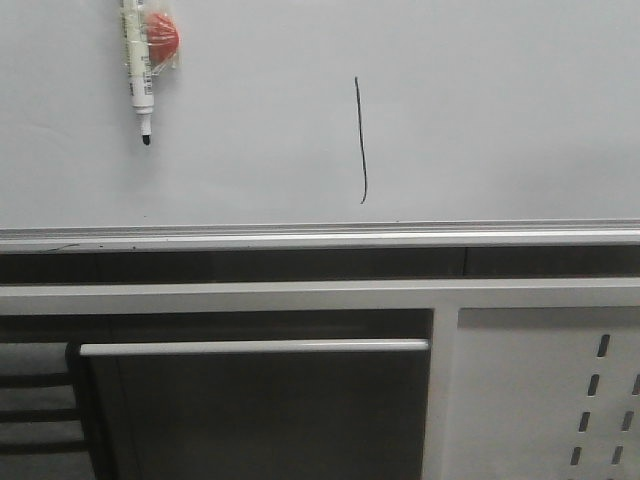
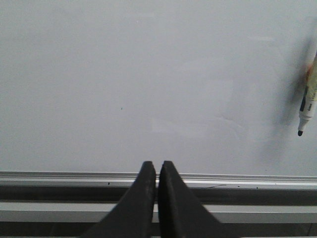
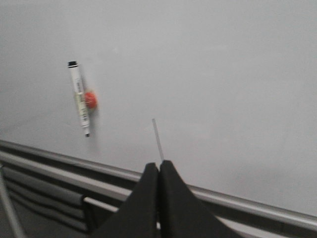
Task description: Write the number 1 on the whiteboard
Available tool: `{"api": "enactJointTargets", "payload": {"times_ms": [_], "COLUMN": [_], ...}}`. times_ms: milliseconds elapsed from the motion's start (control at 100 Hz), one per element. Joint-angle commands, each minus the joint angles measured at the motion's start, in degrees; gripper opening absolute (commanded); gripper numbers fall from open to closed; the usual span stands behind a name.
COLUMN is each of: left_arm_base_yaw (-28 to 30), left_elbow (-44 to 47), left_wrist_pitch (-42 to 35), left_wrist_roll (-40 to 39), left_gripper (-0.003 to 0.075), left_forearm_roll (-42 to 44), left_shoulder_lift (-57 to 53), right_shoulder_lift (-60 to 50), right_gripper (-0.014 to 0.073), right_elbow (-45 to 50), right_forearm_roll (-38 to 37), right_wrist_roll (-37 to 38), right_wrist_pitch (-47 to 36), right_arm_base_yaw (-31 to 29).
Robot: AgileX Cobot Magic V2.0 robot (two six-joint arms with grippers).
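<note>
The whiteboard fills the upper front view, with its silver rim below. The number 1 is a thin black, slightly curved vertical stroke near the board's middle. It shows faintly in the right wrist view, just beyond my right gripper, which is shut and empty. A white marker with a black tip hangs on the board at the upper left, stuck by a red magnet. My left gripper is shut and empty, facing the bare board left of the marker. Neither gripper shows in the front view.
Below the rim runs a white frame rail over a dark recess. A white bar crosses a dark opening at the lower left. A perforated white cabinet panel stands at the lower right.
</note>
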Motion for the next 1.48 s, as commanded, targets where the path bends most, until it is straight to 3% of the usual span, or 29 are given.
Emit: {"api": "enactJointTargets", "payload": {"times_ms": [0, 130, 240, 300, 480, 580, 1470], "left_arm_base_yaw": [0.07, 0.07, 0.07, 0.07, 0.07, 0.07, 0.07], "left_elbow": [2.27, 2.27, 2.27, 2.27, 2.27, 2.27, 2.27], "left_wrist_pitch": [-4.40, -4.40, -4.40, -4.40, -4.40, -4.40, -4.40], "left_wrist_roll": [-0.64, -0.64, -0.64, -0.64, -0.64, -0.64, -0.64], "left_gripper": [-0.0020, -0.0020, -0.0020, -0.0020, -0.0020, -0.0020, -0.0020], "left_forearm_roll": [-0.44, -0.44, -0.44, -0.44, -0.44, -0.44, -0.44], "left_shoulder_lift": [-1.35, -1.35, -1.35, -1.35, -1.35, -1.22, -1.22], "right_shoulder_lift": [0.69, 0.69, 0.69, 0.47, -3.90, -3.89, -3.89], "right_gripper": [-0.0053, -0.0053, -0.0053, -0.0053, -0.0053, -0.0053, -0.0053], "right_elbow": [0.23, 3.22, 6.35, 8.24, 15.21, 14.97, 14.87], "right_forearm_roll": [-8.98, -28.59, -40.18, -43.99, -43.98, -43.91, -44.67], "right_wrist_roll": [5.92, 22.31, 34.40, 37.31, 37.45, 37.62, 37.62], "right_wrist_pitch": [-10.93, -14.68, -13.64, -13.13, -15.30, -9.47, -10.10], "right_arm_base_yaw": [-0.91, -5.28, -10.61, -13.08, -15.20, -15.59, -15.67]}}
